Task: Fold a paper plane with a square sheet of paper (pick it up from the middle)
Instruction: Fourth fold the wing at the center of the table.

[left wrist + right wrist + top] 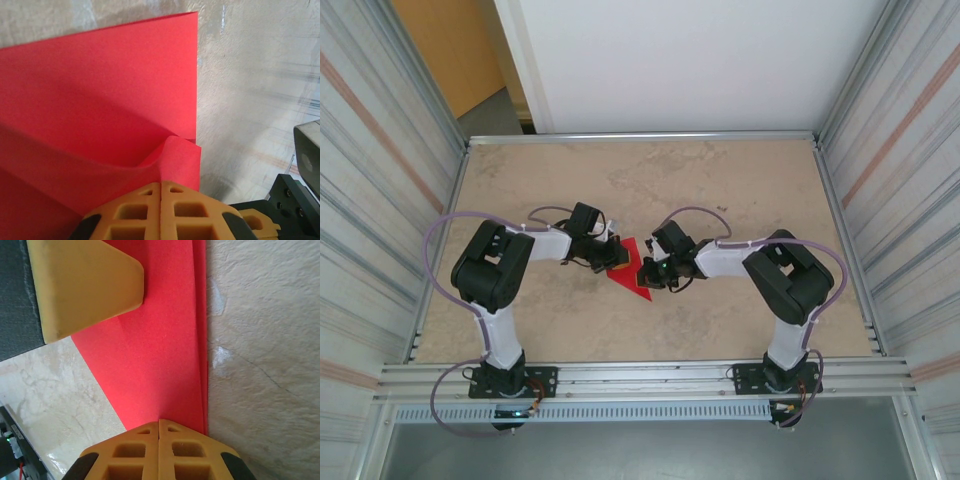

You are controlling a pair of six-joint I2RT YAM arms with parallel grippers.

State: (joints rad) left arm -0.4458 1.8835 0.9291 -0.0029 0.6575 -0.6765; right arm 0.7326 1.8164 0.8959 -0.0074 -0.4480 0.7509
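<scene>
The bright red sheet of paper (pixel 632 268) lies at the table's middle between both arms, folded over into a layered, pointed wedge. My left gripper (pixel 612 256) is at its left edge. In the left wrist view its orange fingertips (pixel 145 200) are pressed together, and a raised ridge of the paper (pixel 172 160) runs into their seam. My right gripper (pixel 656 270) is at the wedge's right side. Its jaws (pixel 159 422) are shut on the paper (pixel 155 340) near the doubled fold edge. A left finger (pixel 85 285) shows at the upper left of the right wrist view.
The beige stone-patterned tabletop (pixel 720 180) spreads all round the paper. Corrugated metal walls (pixel 890 200) close in the left and right sides, and a metal rail (pixel 640 378) runs along the near edge. Part of the right arm (pixel 300 170) sits close beside the left gripper.
</scene>
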